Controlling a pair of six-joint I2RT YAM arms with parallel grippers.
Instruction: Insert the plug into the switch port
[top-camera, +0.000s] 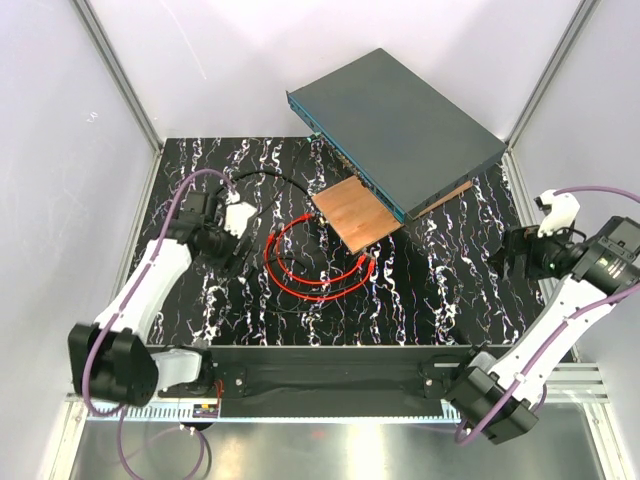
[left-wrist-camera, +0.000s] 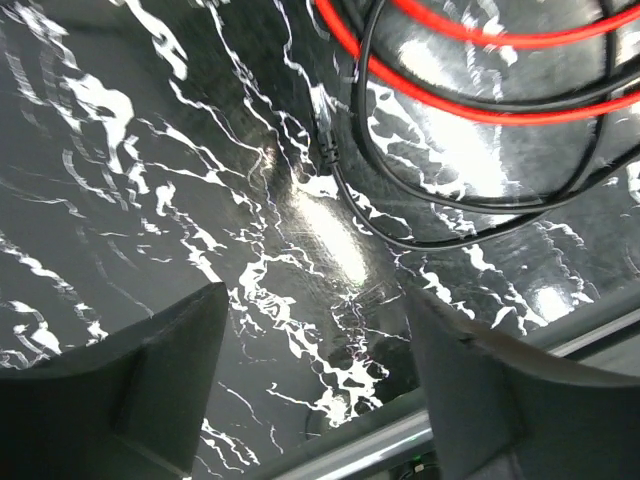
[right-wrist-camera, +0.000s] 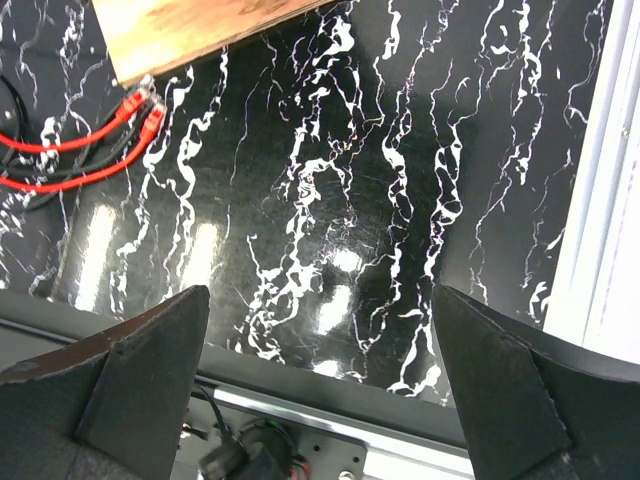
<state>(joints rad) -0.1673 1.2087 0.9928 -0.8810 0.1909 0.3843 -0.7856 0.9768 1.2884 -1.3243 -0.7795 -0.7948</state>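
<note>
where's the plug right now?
Top view, left of centre: the plug lies loose on the table, near the left gripper, at the end of the black cable.

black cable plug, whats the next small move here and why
Probably ease the left gripper toward the plug, jaws open. Both grippers are open and empty, and the red cable ends beside the wooden board corner, up-left in the right wrist view. The left gripper looks down on the black cable's plug end.
</note>
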